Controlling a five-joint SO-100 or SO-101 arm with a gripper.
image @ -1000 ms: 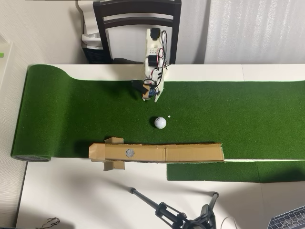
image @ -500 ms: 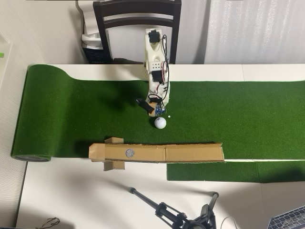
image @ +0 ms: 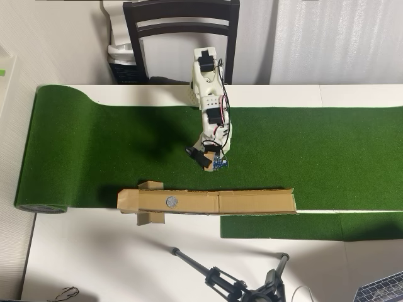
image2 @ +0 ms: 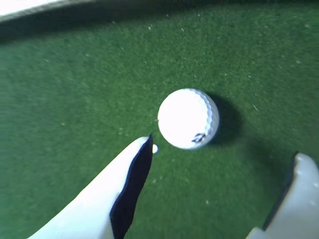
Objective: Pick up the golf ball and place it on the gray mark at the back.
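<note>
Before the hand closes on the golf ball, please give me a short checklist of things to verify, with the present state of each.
1. Hand open: ok, fingers spread wide in the wrist view.
2. Golf ball between the fingers: not ok, it lies just beyond the tips.
3. Ball centred in the gap: ok, roughly, slightly nearer the left finger.
4. Ball at rest on the green turf: ok, no blur on it.
5. Gray mark free: ok, the disc on the cardboard strip is bare.
6. Hand height above the turf: cannot tell.
</note>
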